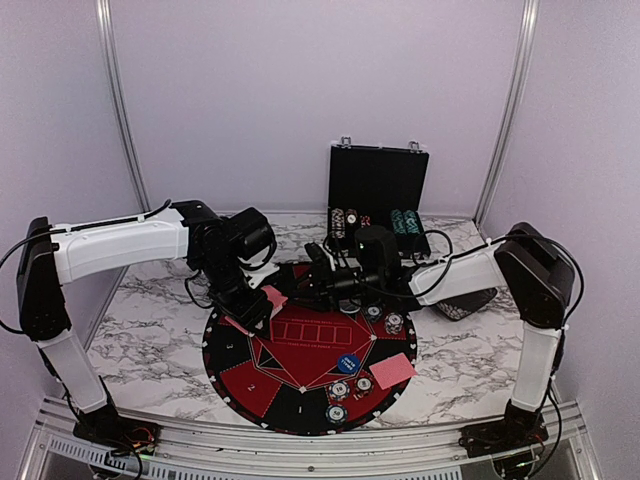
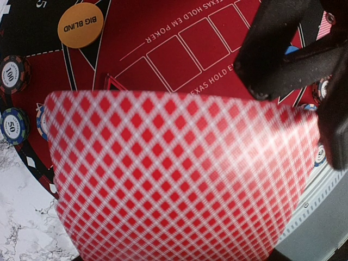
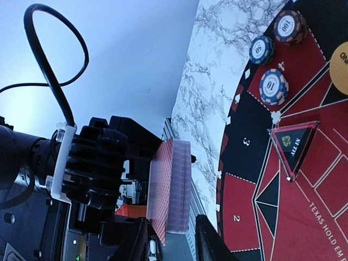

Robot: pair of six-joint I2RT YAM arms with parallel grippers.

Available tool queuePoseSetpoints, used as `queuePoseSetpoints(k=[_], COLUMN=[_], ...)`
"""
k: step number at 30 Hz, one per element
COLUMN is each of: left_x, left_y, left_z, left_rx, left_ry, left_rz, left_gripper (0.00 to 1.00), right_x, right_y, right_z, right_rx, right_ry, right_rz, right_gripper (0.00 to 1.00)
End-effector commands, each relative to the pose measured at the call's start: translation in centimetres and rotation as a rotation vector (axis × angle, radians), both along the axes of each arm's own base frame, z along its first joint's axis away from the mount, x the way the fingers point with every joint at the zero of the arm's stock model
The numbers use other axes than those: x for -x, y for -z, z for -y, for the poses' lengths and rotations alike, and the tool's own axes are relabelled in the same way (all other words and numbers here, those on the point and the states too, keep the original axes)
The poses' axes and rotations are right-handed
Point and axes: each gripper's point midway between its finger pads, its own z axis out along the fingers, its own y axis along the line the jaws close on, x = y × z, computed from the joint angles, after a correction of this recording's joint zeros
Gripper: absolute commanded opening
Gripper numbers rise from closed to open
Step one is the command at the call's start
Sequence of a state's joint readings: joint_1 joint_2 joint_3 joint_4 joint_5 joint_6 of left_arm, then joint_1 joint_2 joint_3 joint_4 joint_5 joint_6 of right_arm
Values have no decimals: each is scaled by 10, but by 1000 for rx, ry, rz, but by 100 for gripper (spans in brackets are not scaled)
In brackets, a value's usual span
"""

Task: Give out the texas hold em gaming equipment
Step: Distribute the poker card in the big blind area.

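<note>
Left end effector (image 1: 252,306) pinched the red-backed deck (image 2: 179,179), holding it in the air over the left side of the mat (image 1: 300,385), off the surface. Right end effector (image 3: 169,220) met it edge-on. The deck's thin edge sat between its fingers, faces parallel to them. Jaws were spread with slim gaps and no clamp visible. Next move probably needs closing across the deck's thickness.

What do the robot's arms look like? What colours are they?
Each one, the left arm and the right arm, is made of smooth white tubes joined by chunky black joints. Thin black cables loop along them. At the ends are two short black fingers.
</note>
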State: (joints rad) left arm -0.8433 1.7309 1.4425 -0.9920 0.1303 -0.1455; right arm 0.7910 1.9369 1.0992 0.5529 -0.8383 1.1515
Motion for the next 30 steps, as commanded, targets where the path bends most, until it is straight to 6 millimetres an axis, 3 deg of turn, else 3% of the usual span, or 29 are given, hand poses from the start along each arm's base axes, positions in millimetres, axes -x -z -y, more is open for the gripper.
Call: queuePoseSetpoints(k=[1,15,30], left_x=[-1,-2,-1], left_y=[-6,-4,-3], left_z=[-1,1,0], left_rx=[9,9,9], left_ry=[-3,-4,-2], left_rz=[16,9,7], left_gripper=[51,51,51], right_x=[4,11,6], right_y=[-18,-17,-18], right_z=[-3,-8,-4], right_rx=[-35,-36,-34], right_ry=[-12,-31,-13], right_rz=[36,25,26], right_gripper=[27,18,4])
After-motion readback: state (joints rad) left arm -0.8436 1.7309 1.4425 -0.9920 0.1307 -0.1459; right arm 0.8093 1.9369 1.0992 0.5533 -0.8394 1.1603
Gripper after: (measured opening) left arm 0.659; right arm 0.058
